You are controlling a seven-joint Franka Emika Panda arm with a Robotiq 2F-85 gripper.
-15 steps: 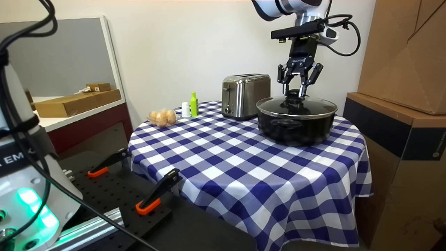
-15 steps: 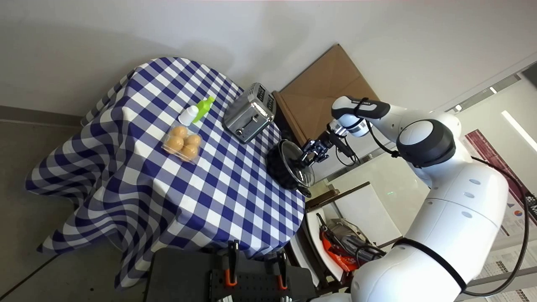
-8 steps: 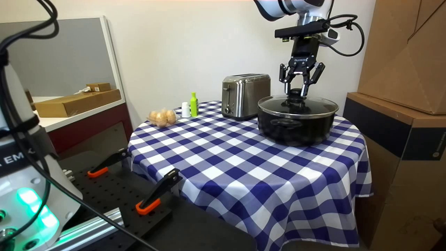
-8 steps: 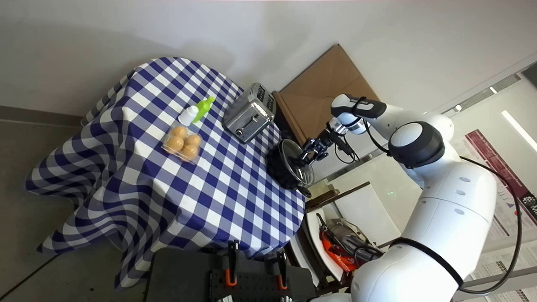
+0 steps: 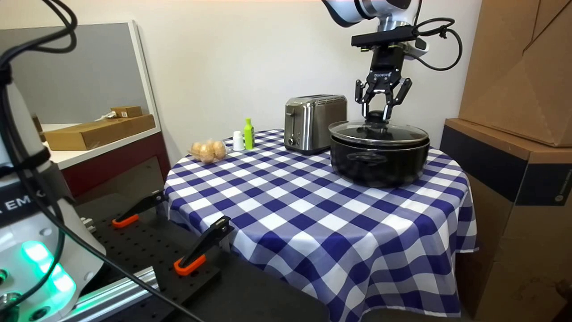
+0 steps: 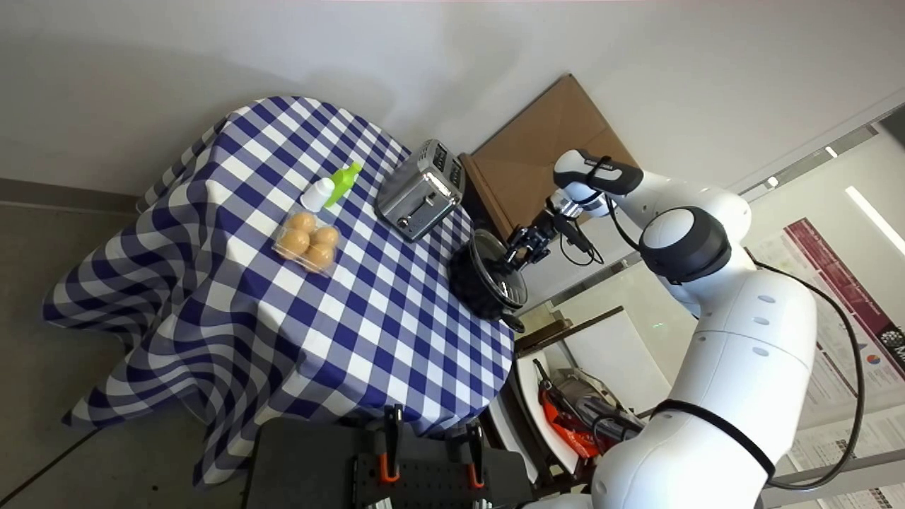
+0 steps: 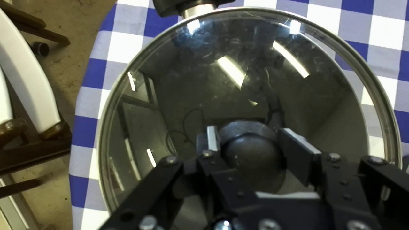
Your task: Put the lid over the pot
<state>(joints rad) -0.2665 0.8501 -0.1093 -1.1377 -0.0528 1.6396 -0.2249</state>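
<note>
Tool [image 5: 376, 116]: closed on the dark knob [image 7: 252, 156], gripping it from both sides.
Lid [image 7: 236, 102]: borne by that knob, nearly level, just over the pot [image 5: 380, 165] and apparently off centre; in the wrist view a crescent of checked table [image 7: 84, 131] shows through its right side.
Pot: upright beneath; whether the lid touches it anywhere cannot be told. For a clean seat, the lid is best eased leftward in that view until the crescent closes, lowered flat, and freed only once bedded evenly all round.
Toaster [image 6: 421, 194]: near the pot, apart from it.
</note>
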